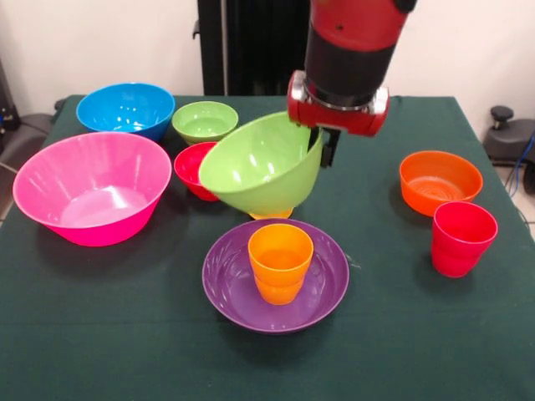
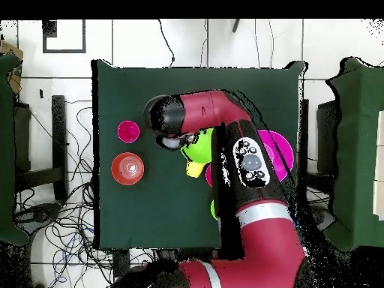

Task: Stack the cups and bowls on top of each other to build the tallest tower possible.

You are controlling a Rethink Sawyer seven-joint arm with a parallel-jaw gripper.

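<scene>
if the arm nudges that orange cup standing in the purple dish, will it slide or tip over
The orange cup looks like thin glossy plastic, so it is probably light and slides readily on the equally shiny purple dish. It is tall for its narrow base, so a push near the rim would likely tip it. The dish's raised edge may stop a low slide.

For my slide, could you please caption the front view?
Sawyer's gripper holds the tilted lime green bowl by its rim above the purple bowl, where an orange cup stands.

Green-clothed table (image 1: 100,334), pink bowl (image 1: 92,188), blue bowl (image 1: 125,109), purple bowl (image 1: 276,276), red cup (image 1: 462,238)
</scene>
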